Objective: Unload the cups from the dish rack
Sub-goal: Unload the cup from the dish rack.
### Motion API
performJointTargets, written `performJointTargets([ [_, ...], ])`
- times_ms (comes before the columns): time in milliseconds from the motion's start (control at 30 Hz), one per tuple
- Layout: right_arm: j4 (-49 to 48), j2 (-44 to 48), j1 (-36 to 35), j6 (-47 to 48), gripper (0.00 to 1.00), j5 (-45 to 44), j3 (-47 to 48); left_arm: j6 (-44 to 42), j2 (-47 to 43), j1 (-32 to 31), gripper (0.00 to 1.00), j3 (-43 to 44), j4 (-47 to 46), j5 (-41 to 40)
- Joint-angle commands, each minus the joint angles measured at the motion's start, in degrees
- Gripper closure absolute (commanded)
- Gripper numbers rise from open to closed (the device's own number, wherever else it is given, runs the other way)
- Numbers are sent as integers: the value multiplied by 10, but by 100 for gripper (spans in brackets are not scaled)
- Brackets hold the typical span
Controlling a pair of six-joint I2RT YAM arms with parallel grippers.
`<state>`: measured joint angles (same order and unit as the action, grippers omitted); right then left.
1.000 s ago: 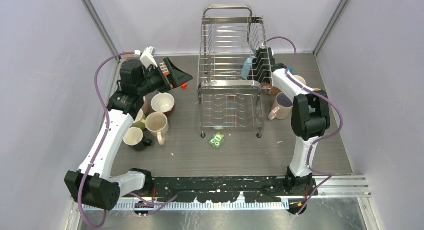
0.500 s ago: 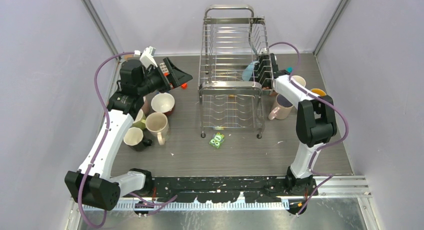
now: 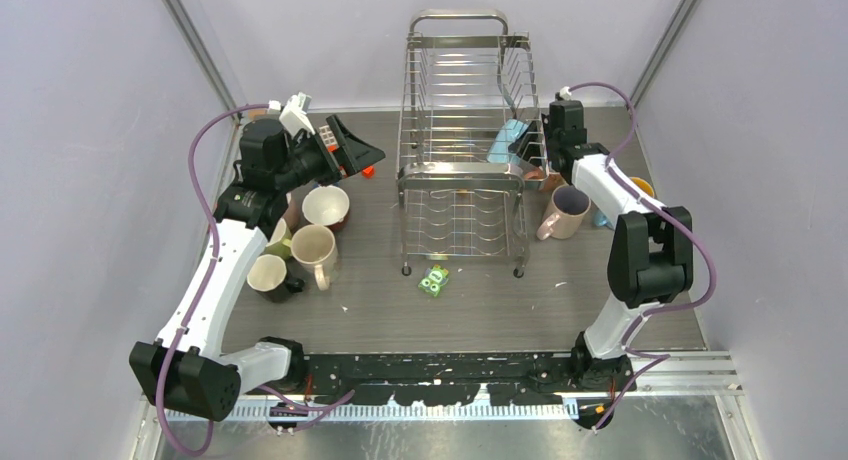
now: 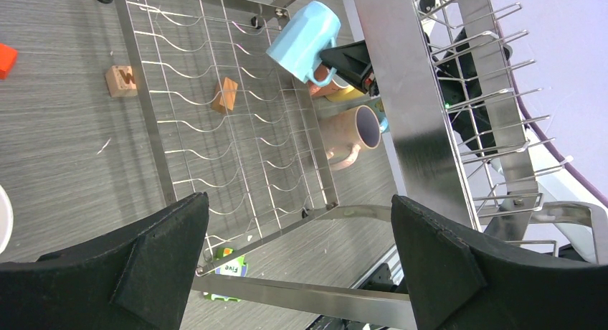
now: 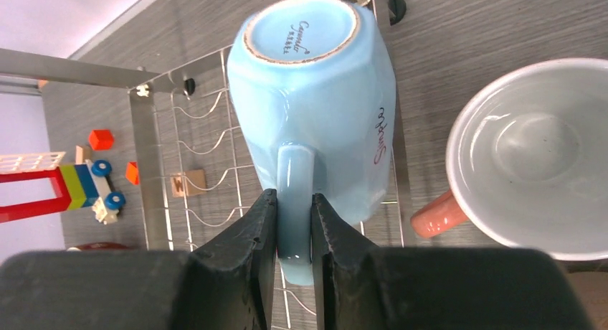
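Observation:
The silver wire dish rack (image 3: 462,90) stands at the back middle of the table. My right gripper (image 5: 294,222) is shut on the handle of a light blue mug (image 5: 315,93), holding it bottom-up in the air at the rack's right edge, also seen from above (image 3: 512,140) and in the left wrist view (image 4: 305,39). My left gripper (image 4: 297,262) is open and empty, held above the table left of the rack (image 4: 430,107). Several mugs stand at the left, a cream one (image 3: 313,248) among them. A pale pink mug (image 3: 566,211) and a salmon mug (image 5: 534,154) stand at the right.
A small green packet (image 3: 434,280) lies in front of the rack. Small toy blocks (image 4: 120,80) lie under and beside the rack, and a coloured toy (image 5: 82,186) sits to its left. Grey walls close in both sides and the back.
My right gripper has lifted the light blue mug a little and tilted it. The left arm has not moved.

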<state>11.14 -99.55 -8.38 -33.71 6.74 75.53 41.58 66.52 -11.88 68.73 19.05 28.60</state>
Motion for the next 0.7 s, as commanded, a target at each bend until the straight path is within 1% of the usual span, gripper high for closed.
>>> performJointTargets([
  [0,-55,49,3,-33,99,24,16,1,-10,3,0,4,-24,9],
  [333,-36,52,22,-107,99,48,40,7,-5,3,0,11,-30,11],
  [667,-95,49,66,-242,99,123,21,15,1,3,0,11,-41,15],
])
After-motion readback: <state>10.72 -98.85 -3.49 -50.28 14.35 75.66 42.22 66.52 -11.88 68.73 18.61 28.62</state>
